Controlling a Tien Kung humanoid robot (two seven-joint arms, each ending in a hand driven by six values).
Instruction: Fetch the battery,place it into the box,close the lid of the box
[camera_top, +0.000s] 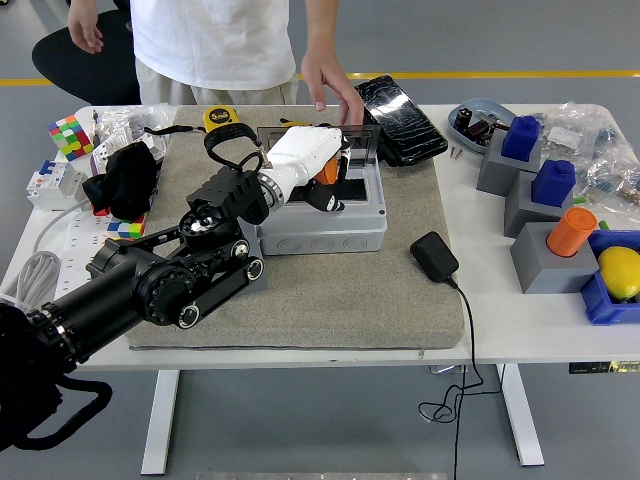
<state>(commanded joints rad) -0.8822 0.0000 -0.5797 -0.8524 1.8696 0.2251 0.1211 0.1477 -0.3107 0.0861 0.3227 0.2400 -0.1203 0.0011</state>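
Left hand over the open box, battery in its fingers.

White left hand (312, 165) curled around the orange battery (328, 171), hovering above the grey box (325, 228) on the mat (340, 290); person's hand (335, 92) resting on the raised clear lid (362, 135) at the far side.

left hand (318, 178) curled, black arm reaching in from lower left

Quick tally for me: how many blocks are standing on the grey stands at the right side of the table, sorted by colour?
Blue blocks: 2, one at the back and one in the middle
Orange cylinder: 1, on the nearest stand
Total: 3
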